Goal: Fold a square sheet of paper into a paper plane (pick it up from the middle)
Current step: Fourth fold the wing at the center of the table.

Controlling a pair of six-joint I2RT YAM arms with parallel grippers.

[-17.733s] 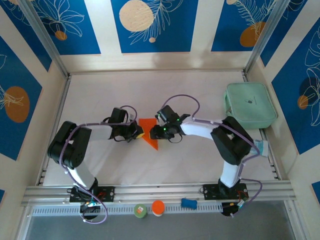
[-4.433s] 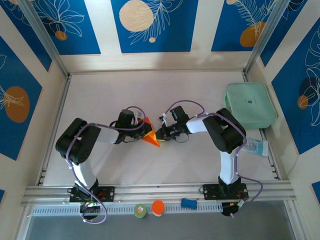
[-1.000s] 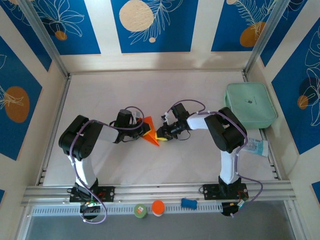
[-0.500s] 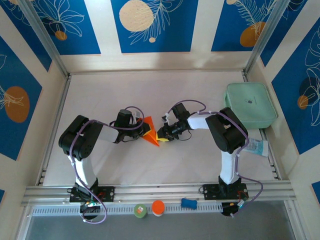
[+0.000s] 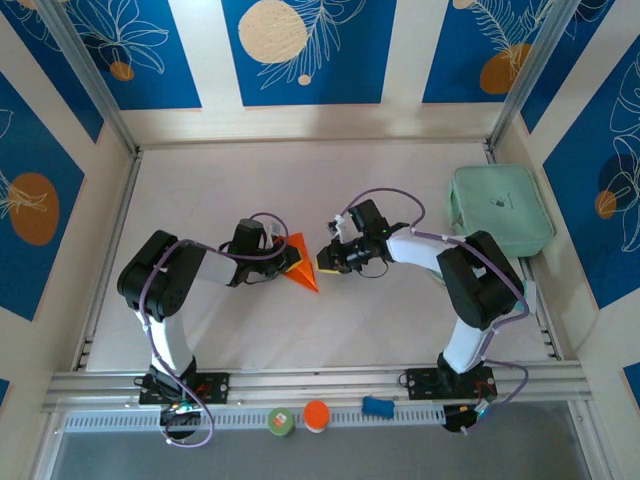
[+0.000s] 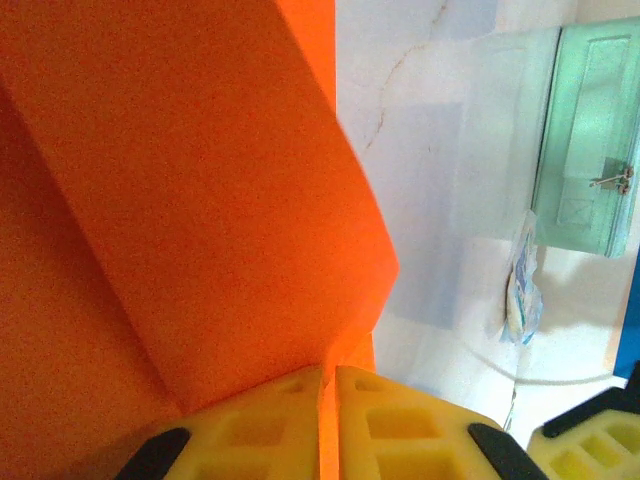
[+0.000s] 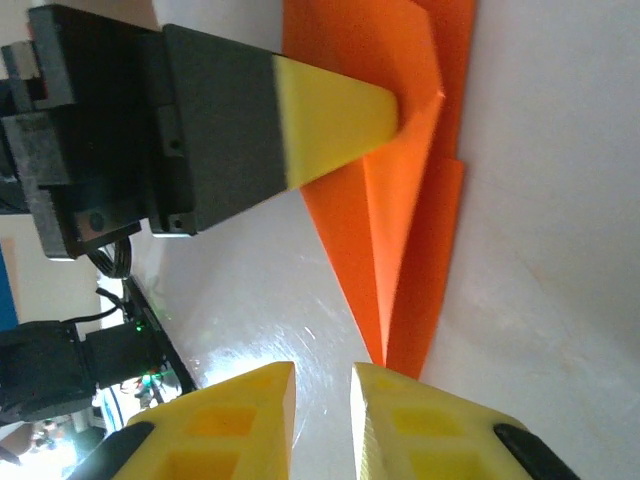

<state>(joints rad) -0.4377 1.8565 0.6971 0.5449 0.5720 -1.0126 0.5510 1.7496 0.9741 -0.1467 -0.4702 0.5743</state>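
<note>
The left end effector (image 6: 328, 395) is clamped almost closed on an edge of the paper plane (image 5: 302, 266), with a thin orange line showing between its yellow pads. In the top view it grips from the plane's 9 o'clock side. The right end effector (image 7: 322, 385) stands at the plane's 3 o'clock side. Its tips have a narrow gap between them and nothing in that gap. In the right wrist view the plane's sharp point lies just beside one tip; I cannot tell whether they touch. The plane is a creased orange dart near the middle of the worktop (image 5: 240, 330), its length running from 11 to 5 o'clock. A mint-green case (image 5: 500, 210) sits well apart at 3 o'clock, by the right wall.
</note>
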